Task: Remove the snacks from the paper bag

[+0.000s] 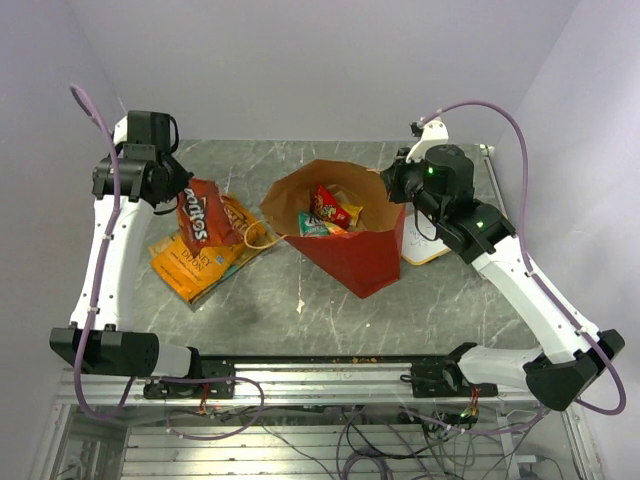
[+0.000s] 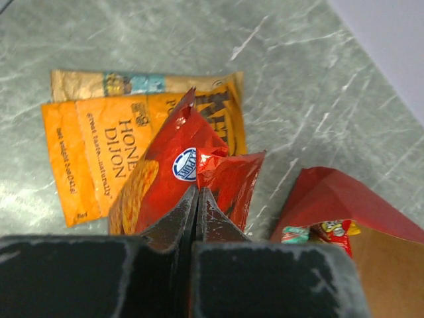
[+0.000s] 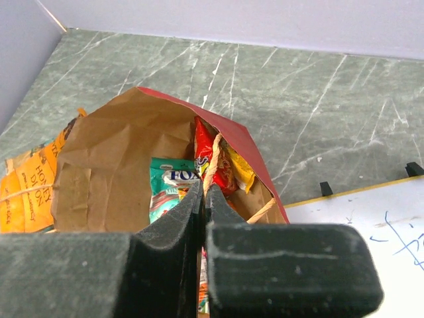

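Covering gripped edge of Doritos bag [image 2: 156,182], left tool [image 2: 197,192].

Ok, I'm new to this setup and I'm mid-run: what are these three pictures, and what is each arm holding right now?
Two white robot arms stand at the table's near edge, and each ends in a two-finger gripper. The wide picture comes from a fixed camera above and behind them. The other two come from cameras on the left and right wrists, so the dark blocks at the bottom are that arm's own fingers.

The left gripper is shut on a red Doritos bag, which hangs over orange packets lying flat on the green marbled table. The right gripper is pinched shut at the rim of the paper bag. Inside the bag lie a teal packet and a red and yellow packet. A white board lies beside the bag.
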Robot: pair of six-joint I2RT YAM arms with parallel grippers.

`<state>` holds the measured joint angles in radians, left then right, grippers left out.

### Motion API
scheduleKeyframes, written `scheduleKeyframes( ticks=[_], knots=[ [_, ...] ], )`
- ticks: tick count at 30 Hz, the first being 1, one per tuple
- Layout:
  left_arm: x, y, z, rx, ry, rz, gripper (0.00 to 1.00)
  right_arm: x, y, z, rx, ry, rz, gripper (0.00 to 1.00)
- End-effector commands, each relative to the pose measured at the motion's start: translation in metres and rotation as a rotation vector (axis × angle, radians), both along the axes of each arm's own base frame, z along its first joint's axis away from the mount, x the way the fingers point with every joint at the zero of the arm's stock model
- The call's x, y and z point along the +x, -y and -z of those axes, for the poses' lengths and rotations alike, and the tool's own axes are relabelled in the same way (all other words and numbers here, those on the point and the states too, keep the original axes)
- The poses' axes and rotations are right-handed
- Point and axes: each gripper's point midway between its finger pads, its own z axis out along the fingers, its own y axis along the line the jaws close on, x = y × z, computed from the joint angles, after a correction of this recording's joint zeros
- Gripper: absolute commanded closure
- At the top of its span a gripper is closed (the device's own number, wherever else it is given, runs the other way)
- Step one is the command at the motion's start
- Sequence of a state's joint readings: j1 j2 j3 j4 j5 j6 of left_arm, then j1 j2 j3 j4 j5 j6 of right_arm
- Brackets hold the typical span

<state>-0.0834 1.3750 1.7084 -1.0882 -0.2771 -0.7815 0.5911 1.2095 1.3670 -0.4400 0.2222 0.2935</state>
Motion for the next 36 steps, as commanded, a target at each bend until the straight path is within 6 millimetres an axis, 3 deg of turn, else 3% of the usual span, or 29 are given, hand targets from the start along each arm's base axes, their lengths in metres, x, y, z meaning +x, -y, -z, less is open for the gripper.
scheduleKeyframes(
  ticks=[1, 10, 17, 21, 24, 26, 28, 33, 35, 36],
  knots=[
    [-0.007, -0.013, 0.012, -0.015, -0.003, -0.092, 0.93, 0.003, 0.003, -0.013, -0.024, 0.04, 0.005, 1.0],
    [-0.027, -0.038, 0.046, 0.029, -0.092, -0.212, 0.93, 0.008, 0.007, -0.012, -0.062, 0.059, 0.014, 1.0],
    [-0.023, -0.048, 0.075, 0.05, -0.162, -0.272, 0.93, 0.01, 0.007, -0.011, -0.079, 0.068, 0.011, 1.0],
    [0.003, -0.048, 0.099, 0.051, -0.179, -0.275, 0.93, 0.01, 0.011, -0.011, -0.083, 0.075, 0.024, 1.0],
    [0.039, -0.023, 0.139, -0.056, -0.213, -0.183, 0.92, 0.009, 0.011, -0.009, -0.073, 0.074, 0.022, 1.0],
    [0.048, -0.017, 0.159, -0.094, -0.27, -0.193, 0.82, 0.008, 0.011, -0.009, -0.068, 0.068, 0.019, 1.0],
    [0.043, -0.016, 0.167, -0.108, -0.324, -0.231, 0.61, 0.007, 0.011, -0.009, -0.061, 0.065, 0.019, 1.0],
    [0.036, -0.027, 0.156, -0.126, -0.239, -0.215, 0.24, 0.0, 0.007, -0.01, -0.042, 0.061, -0.017, 1.0],
    [0.034, -0.022, 0.149, -0.147, -0.211, -0.164, 0.01, -0.002, 0.003, -0.008, -0.048, 0.05, -0.046, 1.0],
    [0.033, -0.019, 0.145, -0.158, -0.199, -0.133, 0.0, -0.003, 0.001, -0.006, -0.054, 0.043, -0.061, 1.0]
  ],
)
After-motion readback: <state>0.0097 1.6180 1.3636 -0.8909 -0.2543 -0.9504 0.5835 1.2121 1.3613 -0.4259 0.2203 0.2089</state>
